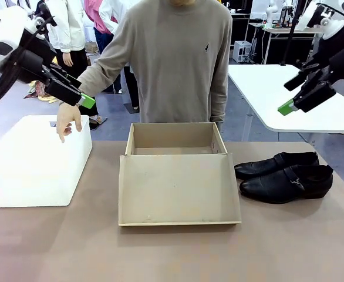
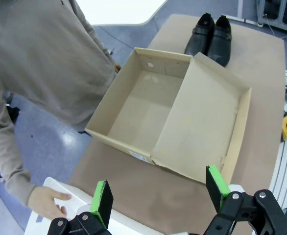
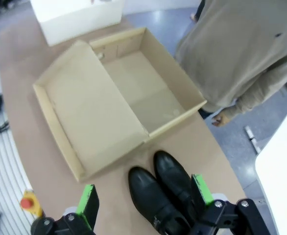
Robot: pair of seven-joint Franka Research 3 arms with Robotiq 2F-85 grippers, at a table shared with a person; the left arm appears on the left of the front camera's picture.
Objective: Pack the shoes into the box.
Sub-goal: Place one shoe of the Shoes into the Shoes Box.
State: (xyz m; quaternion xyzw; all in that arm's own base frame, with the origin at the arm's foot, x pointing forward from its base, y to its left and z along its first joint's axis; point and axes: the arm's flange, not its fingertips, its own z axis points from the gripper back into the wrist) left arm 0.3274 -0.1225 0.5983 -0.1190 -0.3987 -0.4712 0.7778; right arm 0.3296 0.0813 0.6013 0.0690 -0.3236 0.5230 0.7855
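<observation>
The left claw (image 2: 159, 192) hangs in the air with its green-padded fingers spread wide and nothing between them, above the left part of the surface (image 1: 160, 252), over the near edge of a white bin (image 1: 34, 158). The right claw (image 3: 144, 196) is just as wide and holds nothing, poised high above the shoes (image 1: 283, 176). From its wrist view the pair lies directly below, between the two pads. The shoes rest side by side on the brown surface, touching along their length, toes pointing towards the box (image 1: 172, 136) and just beside the right edge of its lid (image 1: 178, 188). The box sits in the middle of the surface with its lid folded open and flat towards the robot, its bare cardboard floor showing. The white bin stands well to the left of the box. A person in a grey sweater (image 1: 172, 59) stands behind the box at the far side, one hand (image 1: 68, 120) resting on the top of the white bin.
</observation>
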